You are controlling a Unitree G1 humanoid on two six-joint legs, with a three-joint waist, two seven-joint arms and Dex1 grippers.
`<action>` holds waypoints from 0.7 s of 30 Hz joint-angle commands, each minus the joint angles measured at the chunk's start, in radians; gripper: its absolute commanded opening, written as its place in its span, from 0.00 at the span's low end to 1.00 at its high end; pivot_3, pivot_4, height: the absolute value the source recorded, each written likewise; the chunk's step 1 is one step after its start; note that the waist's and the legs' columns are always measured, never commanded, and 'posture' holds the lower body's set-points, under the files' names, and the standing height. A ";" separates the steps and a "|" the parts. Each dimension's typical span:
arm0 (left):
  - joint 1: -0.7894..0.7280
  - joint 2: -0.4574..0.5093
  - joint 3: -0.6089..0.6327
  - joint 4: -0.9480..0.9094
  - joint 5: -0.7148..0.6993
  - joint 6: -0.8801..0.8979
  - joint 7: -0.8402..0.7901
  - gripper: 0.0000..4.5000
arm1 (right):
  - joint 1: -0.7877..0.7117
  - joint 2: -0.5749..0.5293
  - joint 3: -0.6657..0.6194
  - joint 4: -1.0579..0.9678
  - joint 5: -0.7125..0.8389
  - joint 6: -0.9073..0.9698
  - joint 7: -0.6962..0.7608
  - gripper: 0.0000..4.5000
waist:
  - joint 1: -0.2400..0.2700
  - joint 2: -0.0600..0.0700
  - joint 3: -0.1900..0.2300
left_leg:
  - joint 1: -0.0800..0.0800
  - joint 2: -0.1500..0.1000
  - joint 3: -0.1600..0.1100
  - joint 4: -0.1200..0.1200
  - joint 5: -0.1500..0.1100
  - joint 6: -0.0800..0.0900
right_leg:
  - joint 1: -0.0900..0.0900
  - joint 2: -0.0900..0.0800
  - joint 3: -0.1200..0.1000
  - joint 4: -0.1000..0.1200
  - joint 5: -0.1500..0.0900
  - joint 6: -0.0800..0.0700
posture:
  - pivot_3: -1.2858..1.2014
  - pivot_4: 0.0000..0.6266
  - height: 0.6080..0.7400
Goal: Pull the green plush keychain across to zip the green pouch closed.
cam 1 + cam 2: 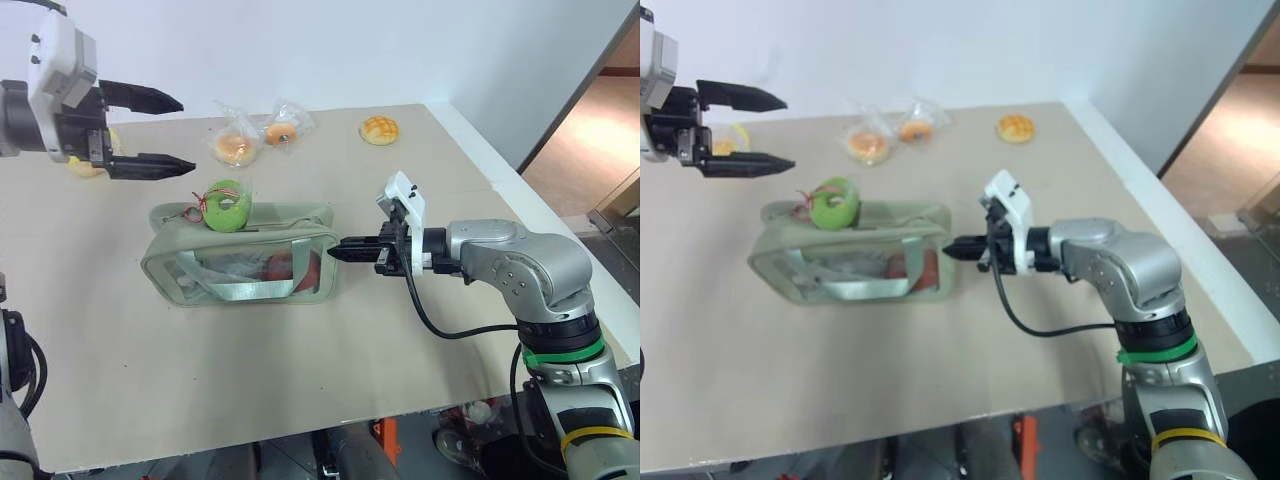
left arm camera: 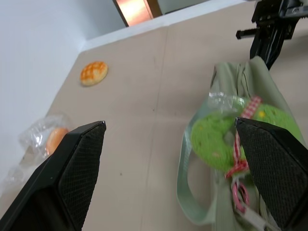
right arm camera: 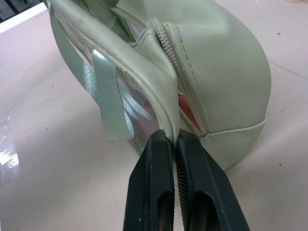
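Observation:
The green pouch (image 1: 165,268) lies in the middle of the table with its clear window facing me. On top of its left end rests the green plush keychain (image 1: 226,205), with a red cord beside it. My left gripper (image 1: 188,134) hangs open above and to the left of the keychain, apart from it. In the left wrist view the keychain (image 2: 216,139) lies between the spread fingers (image 2: 72,168), further ahead. My right gripper (image 1: 335,250) is shut on the pouch's right end. The right wrist view shows its fingertips (image 3: 171,139) pinching the seam beside the zipper of the pouch (image 3: 226,72).
Two wrapped buns (image 1: 235,148) (image 1: 283,130) and a bare bun (image 1: 379,129) lie at the back of the table. A yellowish item (image 1: 85,168) sits behind my left gripper. The table's right edge (image 1: 560,250) runs close behind my right arm.

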 commanded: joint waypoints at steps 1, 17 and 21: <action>-0.060 0.028 0.064 0.002 -0.037 0.020 0.001 0.99 | -0.003 0.009 0.005 -0.011 0.004 -0.001 -0.002 0.00 | 0.001 0.000 0.000 | 0.000 0.000 0.000 0.000 0.000 0.000 | 0.000 0.000 0.000 0.000 0.000 0.000 | 0.52 0.24 1.00; 0.589 0.041 0.462 -0.153 -0.254 0.258 0.163 0.99 | 0.003 0.022 0.013 0.006 -0.007 -0.014 0.003 0.00 | -0.001 -0.002 -0.001 | 0.006 0.004 0.004 -0.002 0.000 0.000 | 0.001 0.001 0.002 0.001 0.000 -0.002 | 0.52 0.24 1.00; 0.653 0.005 0.540 -0.201 -0.347 0.329 0.209 0.99 | -0.002 0.025 0.022 0.015 -0.012 -0.020 0.011 0.00 | -0.001 -0.002 -0.001 | 0.007 0.004 0.006 -0.002 0.000 0.000 | 0.002 -0.001 0.002 0.001 0.000 -0.002 | 0.52 0.24 1.00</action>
